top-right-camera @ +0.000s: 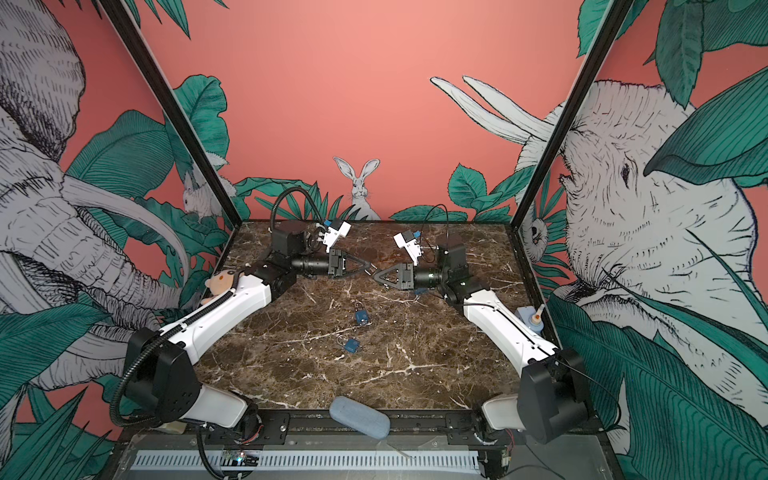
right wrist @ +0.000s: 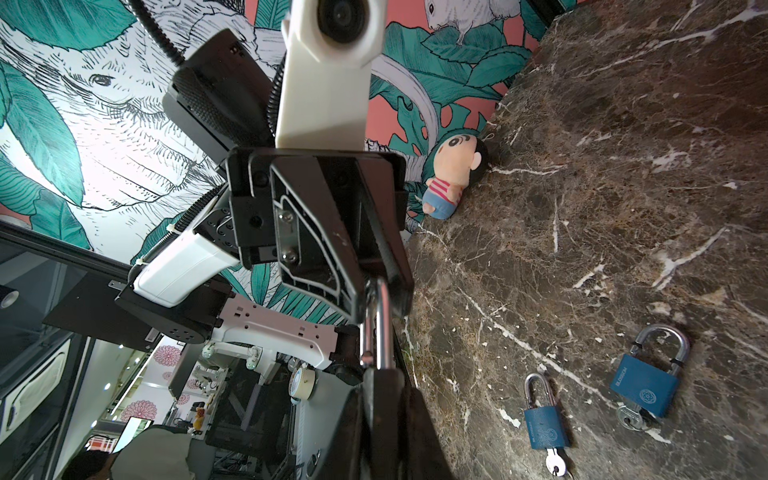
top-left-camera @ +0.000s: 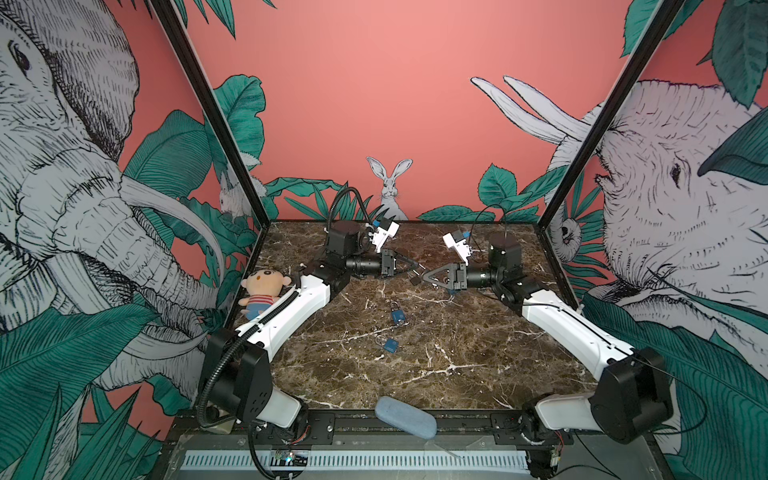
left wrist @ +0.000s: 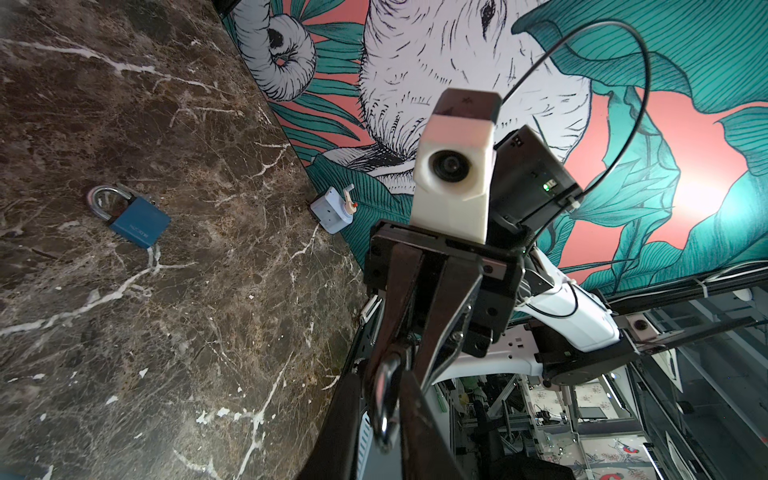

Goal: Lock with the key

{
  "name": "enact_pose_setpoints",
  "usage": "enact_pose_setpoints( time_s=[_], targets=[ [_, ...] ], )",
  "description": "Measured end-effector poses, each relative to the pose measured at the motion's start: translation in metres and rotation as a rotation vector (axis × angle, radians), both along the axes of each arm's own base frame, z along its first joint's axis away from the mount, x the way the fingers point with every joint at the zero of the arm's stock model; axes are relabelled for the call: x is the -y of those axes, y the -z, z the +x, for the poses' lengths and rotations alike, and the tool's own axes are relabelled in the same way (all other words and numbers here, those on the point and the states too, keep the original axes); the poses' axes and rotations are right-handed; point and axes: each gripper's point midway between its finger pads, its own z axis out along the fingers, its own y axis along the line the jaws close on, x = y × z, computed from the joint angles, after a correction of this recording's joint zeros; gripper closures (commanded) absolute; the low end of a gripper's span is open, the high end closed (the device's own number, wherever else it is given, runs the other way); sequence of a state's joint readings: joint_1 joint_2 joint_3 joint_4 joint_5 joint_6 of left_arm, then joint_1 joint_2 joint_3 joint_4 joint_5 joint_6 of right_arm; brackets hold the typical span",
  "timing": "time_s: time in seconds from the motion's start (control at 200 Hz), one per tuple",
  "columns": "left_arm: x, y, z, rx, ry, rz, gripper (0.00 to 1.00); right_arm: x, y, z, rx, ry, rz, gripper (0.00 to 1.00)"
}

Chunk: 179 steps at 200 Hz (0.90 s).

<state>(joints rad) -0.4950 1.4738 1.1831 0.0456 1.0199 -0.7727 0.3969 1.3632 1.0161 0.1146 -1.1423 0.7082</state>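
Mid-air over far centre of table (top-left-camera: pixel 457 374): right gripper (top-left-camera: pixel 424 276) clenched on lock (right wrist: pixel 376 351). left gripper (top-left-camera: pixel 418 269) tips flank its shackle (right wrist: pixel 376 299); grip cannot be told.

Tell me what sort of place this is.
Probably a robot test booth: two arms mounted at a marble-look table, printed jungle panels walling it in, and a workshop beyond.

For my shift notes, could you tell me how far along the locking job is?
Looks done: the nearer padlock and farther padlock lie with shackles seated, keys inserted. In hand: the right end effector and left end effector grip another padlock mid-air. Remaining: keying and locking it; no key shows.
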Motion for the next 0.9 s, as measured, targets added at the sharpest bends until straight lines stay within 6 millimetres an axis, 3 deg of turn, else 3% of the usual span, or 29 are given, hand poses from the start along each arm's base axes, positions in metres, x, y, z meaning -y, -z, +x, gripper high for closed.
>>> enact_pose_setpoints(
  time_s=[0.265,0.895],
  targets=[
    [0.0,-0.001,0.001,0.006,-0.003,-0.004,1.0,0.0,0.0,0.0,-0.011,-0.003,0.004,1.0],
    [0.001,-0.009,0.003,0.059,0.007,-0.037,1.0,-0.002,-0.014,-0.002,-0.142,-0.038,0.149,1.0]
  ],
)
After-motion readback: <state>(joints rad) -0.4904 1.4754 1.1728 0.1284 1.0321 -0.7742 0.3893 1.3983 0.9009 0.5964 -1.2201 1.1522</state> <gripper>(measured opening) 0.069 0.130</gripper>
